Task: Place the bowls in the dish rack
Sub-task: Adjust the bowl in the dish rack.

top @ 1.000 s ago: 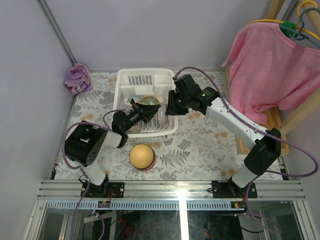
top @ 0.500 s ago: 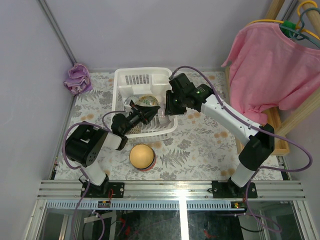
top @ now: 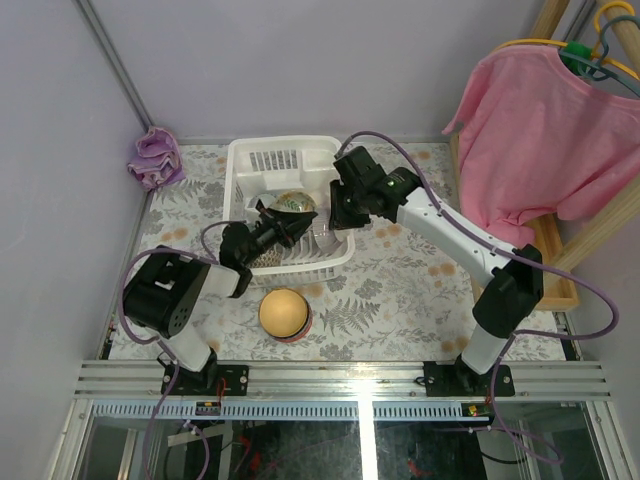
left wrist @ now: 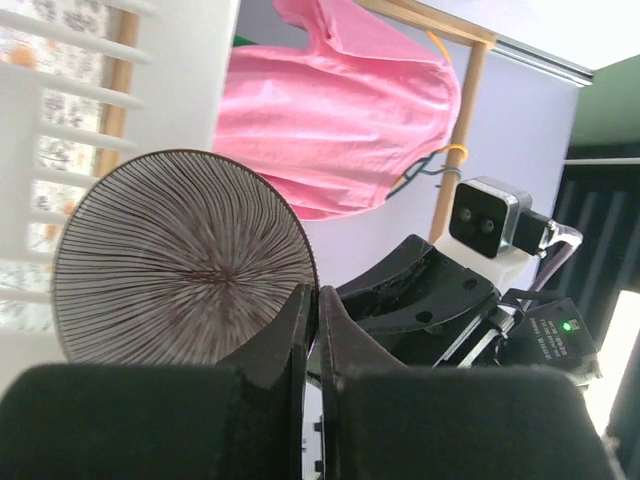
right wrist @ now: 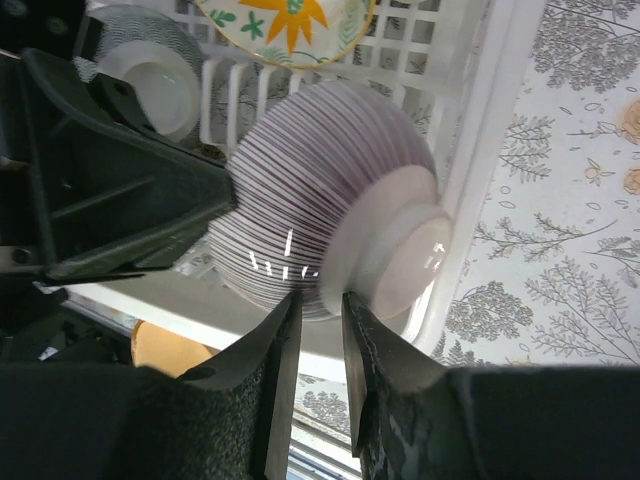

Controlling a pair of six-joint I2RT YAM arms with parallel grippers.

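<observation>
Purple-striped bowl point(right wrist: 300, 190) near rack wall point(right wrist: 490, 130)

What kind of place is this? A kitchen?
Probably a robot practice lab, dressed like a home. Two robot arms stand on a metal rail, working at a dish rack on a flowery table cover, with a pink shirt hanging nearby.

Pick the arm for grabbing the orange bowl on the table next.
Left, probably. The orange bowl sits close beside the left arm's base, nearer than the dish rack. The right claw is at the rack's right wall, part open at the foot of the striped bowl.
</observation>
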